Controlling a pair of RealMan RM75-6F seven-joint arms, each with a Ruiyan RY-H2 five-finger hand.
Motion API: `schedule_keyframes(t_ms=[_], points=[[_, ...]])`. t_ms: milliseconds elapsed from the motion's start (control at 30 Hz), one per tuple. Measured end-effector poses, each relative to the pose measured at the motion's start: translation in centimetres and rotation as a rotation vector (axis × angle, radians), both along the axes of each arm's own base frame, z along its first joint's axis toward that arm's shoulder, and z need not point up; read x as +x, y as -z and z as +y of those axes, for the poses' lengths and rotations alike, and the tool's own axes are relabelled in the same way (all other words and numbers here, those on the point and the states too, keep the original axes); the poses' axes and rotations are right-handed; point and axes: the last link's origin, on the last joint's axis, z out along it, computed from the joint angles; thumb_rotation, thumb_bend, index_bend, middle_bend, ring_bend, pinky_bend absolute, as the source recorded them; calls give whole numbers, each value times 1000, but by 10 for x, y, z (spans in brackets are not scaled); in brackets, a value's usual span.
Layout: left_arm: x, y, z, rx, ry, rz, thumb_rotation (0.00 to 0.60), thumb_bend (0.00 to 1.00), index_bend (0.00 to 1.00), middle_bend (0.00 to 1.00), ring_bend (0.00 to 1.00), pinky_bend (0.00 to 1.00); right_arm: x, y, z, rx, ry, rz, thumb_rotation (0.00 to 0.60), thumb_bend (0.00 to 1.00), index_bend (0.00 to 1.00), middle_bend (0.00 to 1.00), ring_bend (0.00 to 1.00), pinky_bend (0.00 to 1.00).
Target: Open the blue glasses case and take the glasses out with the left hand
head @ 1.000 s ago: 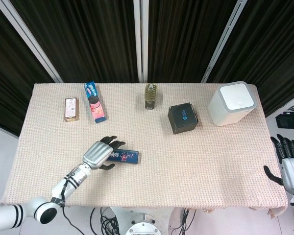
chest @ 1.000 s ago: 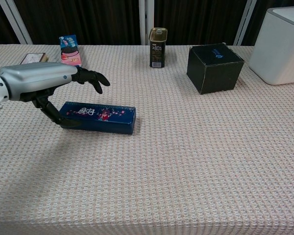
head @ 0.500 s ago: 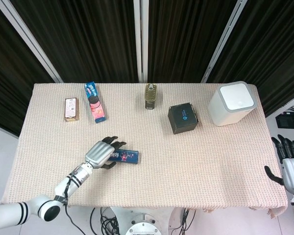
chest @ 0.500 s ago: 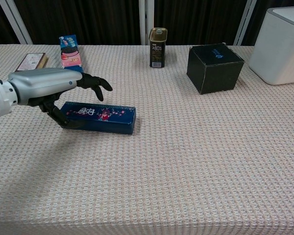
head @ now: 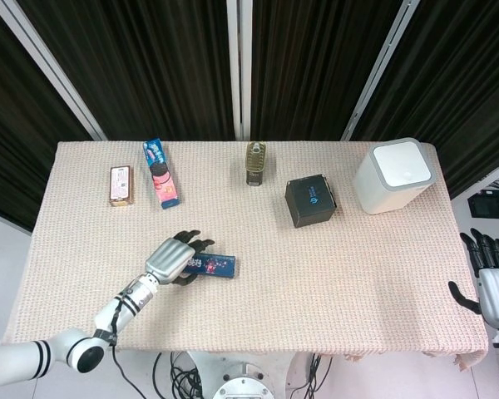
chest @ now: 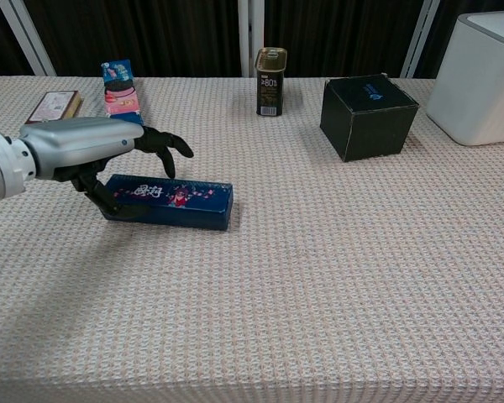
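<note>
- Your left hand (chest: 84, 147), with a smooth silver shell and dark jointed fingers, sits over the left end of the blue glasses case (chest: 170, 201); its fingers are spread above the lid and its thumb reaches down at the case's near side, holding nothing.
- The case is a long, flat, rectangular box, glossy dark blue with a pink and white print along its lid. It lies closed on the left front part of the surface (head: 316, 274).
- The surface wears a beige, waffle-textured cloth.
- Your right hand (head: 492, 278) hangs off the surface's right edge, fingers apart and empty.
- Further back stand a matte black cube box (chest: 368, 115), a small metal can (chest: 270, 81) and a white rounded bin (chest: 485, 77).
</note>
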Motion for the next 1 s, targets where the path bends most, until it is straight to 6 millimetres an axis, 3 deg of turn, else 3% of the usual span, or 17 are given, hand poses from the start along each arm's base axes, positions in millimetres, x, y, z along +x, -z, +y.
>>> schedule_keyframes(t_ms=[567,1000], points=[[-1,0,2,-10,-19,-10,600,360,150,289,69,167,-2,1,-1,5,4,-1,600,252,0,0,0,0],[1,0,2,-27,-40,-53,600,433,171,428,94,167,-2,2,-1,4,5,0,600,251,0,0,0,0]])
